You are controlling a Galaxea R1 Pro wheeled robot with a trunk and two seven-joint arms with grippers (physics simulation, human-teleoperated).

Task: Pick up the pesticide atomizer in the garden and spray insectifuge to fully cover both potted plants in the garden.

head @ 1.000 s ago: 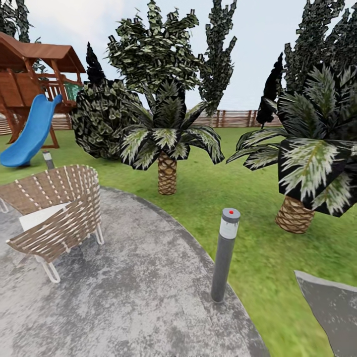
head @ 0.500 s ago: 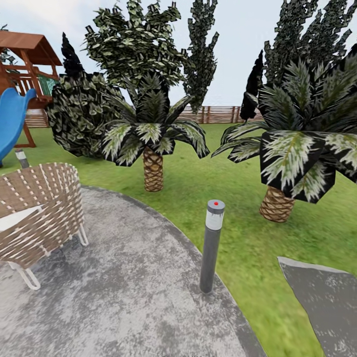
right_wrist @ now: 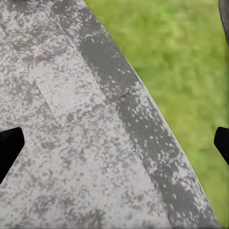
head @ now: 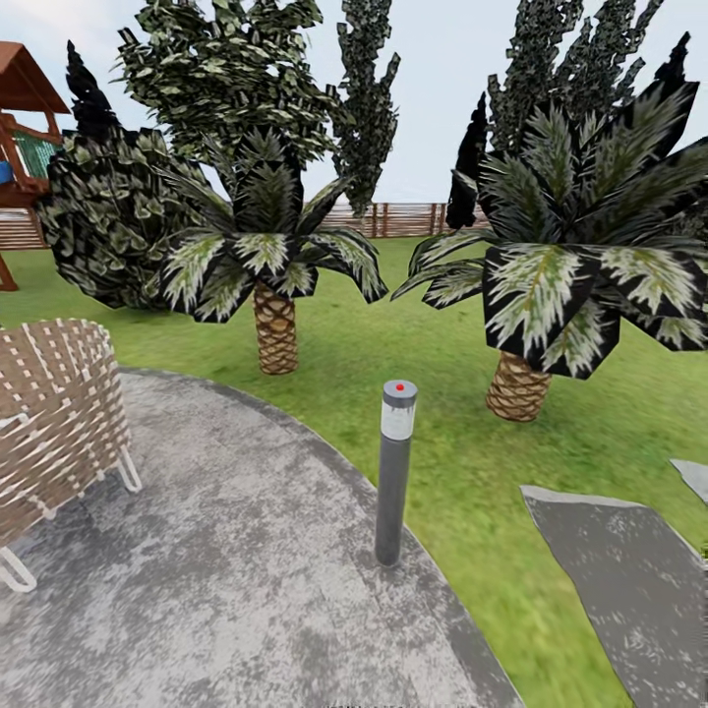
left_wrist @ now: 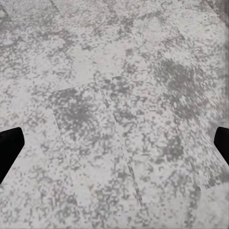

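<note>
A lamp post (head: pixel 394 472) and wicker chair (head: pixel 54 423) stand on grey paving (head: pixel 226 580).

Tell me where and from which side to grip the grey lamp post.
Grip the lamp post on its bare grey shaft below the white band, jaws level, coming from the paved side. It stands upright and slim at the paving's edge, with nothing touching it.

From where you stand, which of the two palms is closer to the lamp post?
The right palm: its trunk stands on the lawn nearer the lamp post than the left palm, farther back.
</note>
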